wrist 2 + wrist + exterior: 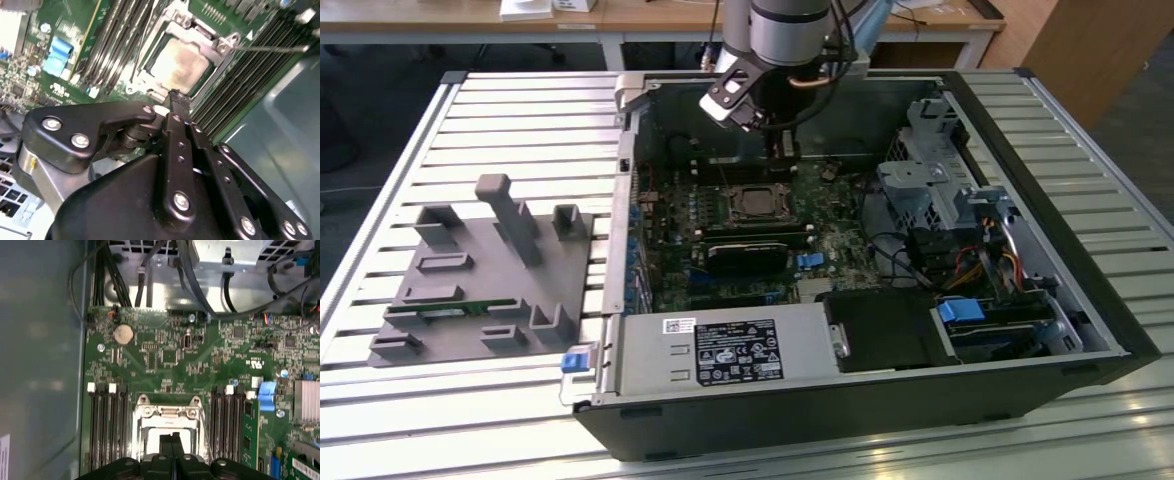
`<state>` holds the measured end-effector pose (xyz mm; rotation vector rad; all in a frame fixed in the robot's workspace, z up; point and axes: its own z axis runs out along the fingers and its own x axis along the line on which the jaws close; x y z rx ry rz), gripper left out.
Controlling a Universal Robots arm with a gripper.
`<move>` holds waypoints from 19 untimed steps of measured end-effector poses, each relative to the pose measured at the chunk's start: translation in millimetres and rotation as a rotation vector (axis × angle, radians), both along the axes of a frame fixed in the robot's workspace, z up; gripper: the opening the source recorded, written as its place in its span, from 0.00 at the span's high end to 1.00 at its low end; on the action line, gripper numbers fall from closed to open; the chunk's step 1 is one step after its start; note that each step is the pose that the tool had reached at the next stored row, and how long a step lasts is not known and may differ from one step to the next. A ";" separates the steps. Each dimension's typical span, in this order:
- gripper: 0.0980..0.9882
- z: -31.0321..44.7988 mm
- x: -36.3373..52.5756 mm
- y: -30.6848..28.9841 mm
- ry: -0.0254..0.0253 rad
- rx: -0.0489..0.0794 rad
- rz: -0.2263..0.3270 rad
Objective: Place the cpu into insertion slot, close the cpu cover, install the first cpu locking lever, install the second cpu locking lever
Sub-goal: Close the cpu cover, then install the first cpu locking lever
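The chip (180, 62) already sits in its socket (732, 204), between the two banks of memory slots (107, 425) on the circuit board (130, 371). The metal cover (167, 412) looks folded down over it, so the first two steps seem done. One thin lever (270, 48) juts past the socket's corner, apparently unlatched — the locking levers look left to do. The gripper (172, 440) hovers just above the socket's edge, fingers clenched together on nothing.
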<state>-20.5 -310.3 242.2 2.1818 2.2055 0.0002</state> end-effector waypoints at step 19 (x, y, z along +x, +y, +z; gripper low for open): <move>0.99 -2.2 -22.1 0.0 0.0000 0.000 0.000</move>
